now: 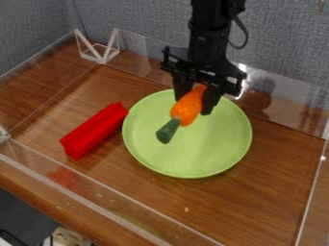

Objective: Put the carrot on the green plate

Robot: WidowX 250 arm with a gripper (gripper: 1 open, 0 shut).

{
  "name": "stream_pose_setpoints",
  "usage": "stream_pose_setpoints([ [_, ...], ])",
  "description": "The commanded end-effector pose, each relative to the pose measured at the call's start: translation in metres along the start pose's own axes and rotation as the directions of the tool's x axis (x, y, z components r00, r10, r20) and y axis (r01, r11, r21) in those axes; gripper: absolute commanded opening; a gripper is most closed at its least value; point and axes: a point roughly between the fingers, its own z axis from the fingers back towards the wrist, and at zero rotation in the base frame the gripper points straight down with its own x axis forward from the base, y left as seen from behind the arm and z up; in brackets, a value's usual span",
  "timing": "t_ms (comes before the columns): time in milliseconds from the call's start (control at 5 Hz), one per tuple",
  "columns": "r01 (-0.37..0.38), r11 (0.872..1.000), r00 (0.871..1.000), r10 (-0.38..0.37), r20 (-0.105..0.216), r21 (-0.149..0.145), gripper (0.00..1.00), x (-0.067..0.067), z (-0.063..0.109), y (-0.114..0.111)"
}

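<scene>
From the single camera, one smooth, tapered orange carrot (183, 112) hung clamped in the black gripper (194, 93) above the middle of the one round, glossy green plate (213, 149). Its long axis slanted, green stub toward lower left. One red block (92, 130) lay left on the wooden table (257, 197).

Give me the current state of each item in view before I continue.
tool: shut on the carrot, pointing down over the plate
carrot: held, tilted, green end lowest, above the plate
green plate: flat on the table, nothing resting on it
red block: lying beside the plate
</scene>
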Motion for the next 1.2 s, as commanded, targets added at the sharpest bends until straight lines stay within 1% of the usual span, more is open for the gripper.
stream_pose_setpoints([
  [0, 0.004, 1.0, 0.997, -0.004, 0.073, 0.0, 0.0, -0.001, 0.027, -0.013],
  [200, 0.001, 1.0, 0.998, -0.001, 0.071, 0.008, 0.0, 0.001, 0.026, -0.014],
  [600, 0.01, 1.0, 0.999, -0.011, 0.053, 0.015, 0.0, 0.005, 0.014, -0.017],
  [800, 0.005, 1.0, 1.0, -0.006, 0.02, 0.014, 1.0, 0.0, 0.0, -0.017],
  [1000, 0.002, 1.0, 1.0, -0.002, -0.003, 0.012, 1.0, -0.003, -0.007, -0.015],
])
